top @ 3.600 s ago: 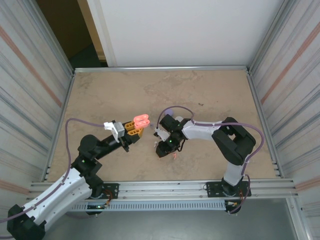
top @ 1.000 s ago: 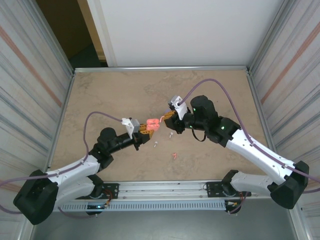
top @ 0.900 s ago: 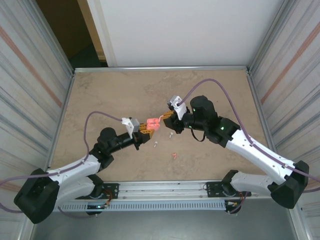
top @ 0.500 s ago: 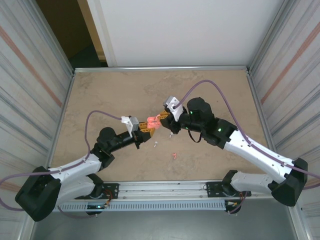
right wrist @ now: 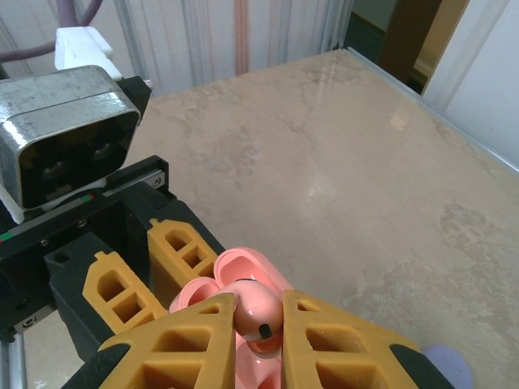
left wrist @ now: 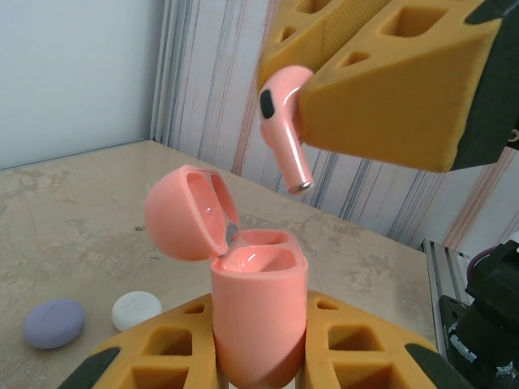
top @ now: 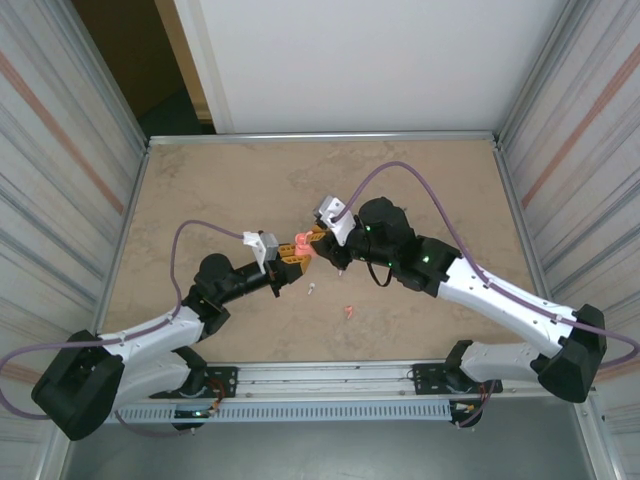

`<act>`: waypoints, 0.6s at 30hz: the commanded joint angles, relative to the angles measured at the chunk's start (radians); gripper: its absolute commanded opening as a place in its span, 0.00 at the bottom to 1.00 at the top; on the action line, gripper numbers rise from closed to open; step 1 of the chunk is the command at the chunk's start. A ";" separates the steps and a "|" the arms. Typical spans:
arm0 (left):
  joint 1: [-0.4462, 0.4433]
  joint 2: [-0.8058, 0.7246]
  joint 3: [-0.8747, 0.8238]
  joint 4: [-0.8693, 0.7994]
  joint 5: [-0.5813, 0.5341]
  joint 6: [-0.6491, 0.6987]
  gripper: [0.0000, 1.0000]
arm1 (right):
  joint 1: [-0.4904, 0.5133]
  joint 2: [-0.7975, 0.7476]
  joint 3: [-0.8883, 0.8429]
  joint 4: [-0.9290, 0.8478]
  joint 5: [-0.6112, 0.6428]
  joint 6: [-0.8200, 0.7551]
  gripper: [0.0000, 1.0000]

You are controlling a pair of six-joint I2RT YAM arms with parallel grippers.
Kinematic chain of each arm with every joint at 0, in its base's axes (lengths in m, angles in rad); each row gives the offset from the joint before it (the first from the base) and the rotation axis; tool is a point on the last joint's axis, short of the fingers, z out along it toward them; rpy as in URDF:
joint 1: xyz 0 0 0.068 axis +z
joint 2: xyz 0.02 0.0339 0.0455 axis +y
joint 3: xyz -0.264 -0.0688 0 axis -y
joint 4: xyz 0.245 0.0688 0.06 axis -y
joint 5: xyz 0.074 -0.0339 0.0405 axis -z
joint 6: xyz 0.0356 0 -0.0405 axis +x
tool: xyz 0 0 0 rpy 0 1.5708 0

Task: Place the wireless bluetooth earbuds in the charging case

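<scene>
We note the left gripper [left wrist: 258,361] clamped on the coral charging case [left wrist: 258,300], its lid [left wrist: 182,212] flipped open. The right gripper [right wrist: 258,344] pinches a coral earbud [left wrist: 284,126], stem down, just above the case, not touching.

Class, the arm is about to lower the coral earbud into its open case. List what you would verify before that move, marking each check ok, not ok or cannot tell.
1. Case lid swung open: ok.
2. coral case clamped in the left jaws: ok.
3. coral earbud pinched by its head in the right jaws, stem free and pointing down: ok.
4. Both sockets look empty: ok.
5. Stem lined up over a socket: cannot tell; in the left wrist view it hangs above and a little right of the case.
6. Earbud matches the side of the socket below it: cannot tell.
</scene>
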 commanded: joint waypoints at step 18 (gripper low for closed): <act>-0.012 0.001 0.027 0.058 0.017 -0.006 0.00 | 0.030 0.038 0.016 0.010 0.021 0.009 0.17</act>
